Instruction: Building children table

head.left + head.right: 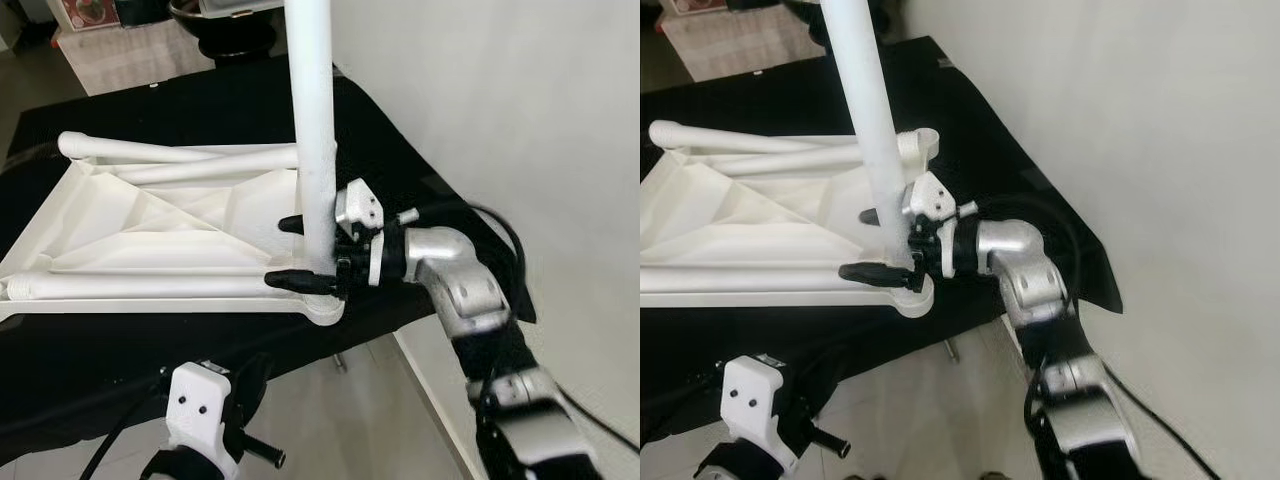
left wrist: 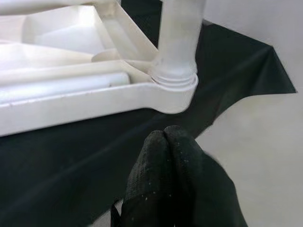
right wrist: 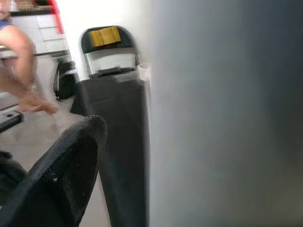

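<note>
While the tabletop is lying upside down, here's how everything is sitting, biggest to smallest:

black-covered surface: it's carrying the whole job, and its near edge is running just past the corner being worked on.

tabletop: white plastic, lying underside up on the black cover, ribs showing. Loose white legs are resting inside it, so I'm guessing those are waiting their turn.

upright leg: it's standing in the near right corner socket of the tabletop. From the left wrist view it's looking seated down to its ridged collar, but I can't tell if it's fully home.

right gripper: it's reaching in from the side with the two black fingers straddling the upright leg low down, one on the far side and one on the near side. I'm reading that as open around the leg, not gripping it.

left gripper: it's hanging a little above the surface, at its near edge, facing that same corner, fingertips pressed together and carrying nothing.

step in hand: looks like the robot is fitting this leg into its socket, so one leg is going in and the rest aren't done yet.

next move: probably it's calling for pushing or twisting straight down along the leg's axis while keeping it vertical. Tilting it could be jamming the socket or lifting the tabletop corner.
</note>
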Available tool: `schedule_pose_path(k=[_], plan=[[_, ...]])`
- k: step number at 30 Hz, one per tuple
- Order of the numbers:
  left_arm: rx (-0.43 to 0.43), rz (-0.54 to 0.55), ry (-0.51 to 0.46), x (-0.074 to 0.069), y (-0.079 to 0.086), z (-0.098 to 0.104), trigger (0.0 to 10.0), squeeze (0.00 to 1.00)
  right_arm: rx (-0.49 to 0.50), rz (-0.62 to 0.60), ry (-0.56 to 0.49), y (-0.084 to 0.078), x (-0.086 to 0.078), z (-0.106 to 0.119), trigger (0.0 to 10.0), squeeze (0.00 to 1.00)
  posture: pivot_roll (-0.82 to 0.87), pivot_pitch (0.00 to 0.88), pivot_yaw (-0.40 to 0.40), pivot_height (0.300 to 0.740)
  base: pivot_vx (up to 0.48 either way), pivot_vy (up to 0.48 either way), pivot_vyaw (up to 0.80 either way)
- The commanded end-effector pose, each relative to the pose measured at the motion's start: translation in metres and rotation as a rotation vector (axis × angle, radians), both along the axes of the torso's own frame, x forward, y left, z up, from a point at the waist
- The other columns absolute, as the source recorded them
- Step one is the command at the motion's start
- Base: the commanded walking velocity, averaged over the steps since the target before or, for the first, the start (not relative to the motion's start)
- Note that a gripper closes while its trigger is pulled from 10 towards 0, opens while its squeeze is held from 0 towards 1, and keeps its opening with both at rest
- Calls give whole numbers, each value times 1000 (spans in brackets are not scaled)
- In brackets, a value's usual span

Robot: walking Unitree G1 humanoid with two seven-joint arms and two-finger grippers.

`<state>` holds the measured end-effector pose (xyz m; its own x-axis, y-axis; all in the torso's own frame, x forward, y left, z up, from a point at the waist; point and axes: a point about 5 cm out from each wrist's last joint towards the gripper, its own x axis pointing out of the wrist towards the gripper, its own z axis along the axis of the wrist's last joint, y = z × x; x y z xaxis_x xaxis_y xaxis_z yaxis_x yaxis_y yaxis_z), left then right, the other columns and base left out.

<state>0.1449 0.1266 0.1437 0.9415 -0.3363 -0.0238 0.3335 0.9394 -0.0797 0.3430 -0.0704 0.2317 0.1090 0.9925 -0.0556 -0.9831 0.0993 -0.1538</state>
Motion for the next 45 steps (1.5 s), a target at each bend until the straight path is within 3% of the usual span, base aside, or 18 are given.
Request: schedule_pose_path(k=[1, 4, 6, 8, 9, 17, 25, 27, 28, 30, 31, 32, 33, 37, 41, 43, 44, 45], plan=[[-1, -3, 3, -4, -1, 2, 10000, 0, 26, 59, 3, 10, 1, 3, 10000, 0, 74, 185, 20, 740, 0, 0, 0], [-1, -3, 4, -5, -1, 3, 10000, 0, 29, 86, 11, 13, 2, 5, 10000, 0, 77, 188, 20, 740, 0, 0, 0], [-1, -3, 8, -8, -1, 3, 10000, 0, 16, 144, 21, 15, 3, 5, 4392, 0, 81, 193, 19, 740, 0, 0, 0], [-1, -3, 8, -8, -1, 3, 10000, 0, 16, 144, 21, 15, 3, 5, 4392, 0, 81, 193, 19, 740, 0, 0, 0], [-1, -2, 10, -8, -1, 3, 10000, 0, 11, 163, 25, 15, 4, 5, 0, 0, 81, 195, 19, 740, 0, 0, 0], [0, 0, 11, -8, -1, 3, 10000, 0, 31, 159, 17, 12, 8, 9, 0, 0, 75, 192, 21, 740, 0, 0, 0], [2, 1, 10, -4, 0, 1, 10000, 0, 78, -36, -56, -2, 14, 8, 0, 0, 61, 177, 20, 740, 0, 0, 0], [3, 3, 7, -3, 0, 1, 10000, 0, 76, -274, -71, -3, 12, -6, 0, 0, 53, 175, 11, 740, 0, 0, 0], [3, 3, 7, -3, 0, 1, 10000, 0, 76, -274, -71, -3, 12, -6, 0, 0, 53, 175, 11, 740, 0, 0, 0], [5, 9, 3, -1, 3, 1, 10000, 0, -4, -954, -85, -17, -4, -37, 0, 0, 32, 181, 13, 740, 0, 0, 0], [6, 10, 1, 0, 3, 1, 10000, 0, -17, -1053, -123, -15, -22, -42, 0, 0, 30, 176, 30, 740, 0, 0, 0], [6, 10, 1, 0, 3, 1, 10000, 0, -17, -1053, -123, -15, -22, -42, 0, 0, 30, 176, 30, 740, 0, 0, 0], [10, 10, -1, 2, 4, 0, 10000, 0, 19, -985, -138, 4, -37, -40, 0, 0, 20, 161, 39, 740, 0, 0, 0], [11, 7, -1, 4, 4, -1, 10000, 0, 32, -939, -144, 13, -37, -38, 0, 0, 30, 154, 36, 740, 0, 0, 0], [16, 1, -3, 7, 4, -2, 10000, 0, 43, -884, -167, 24, -21, -34, 0, 0, 48, 143, 32, 740, 0, 0, 0], [17, 2, -3, 7, 4, -2, 10000, 0, 40, -908, -167, 25, -25, -33, 0, 0, 48, 143, 32, 740, 0, 0, 0], [19, 8, -5, 7, 5, -2, 10000, 0, 57, -896, -170, 26, -28, -27, 10000, 0, 56, 144, 26, 740, 0, 0, 0], [21, 11, -6, 6, 4, -1, 10000, 0, 63, -823, -166, 29, -31, -23, 10000, 412, 55, 147, 22, 740, 0, 0, 0]])
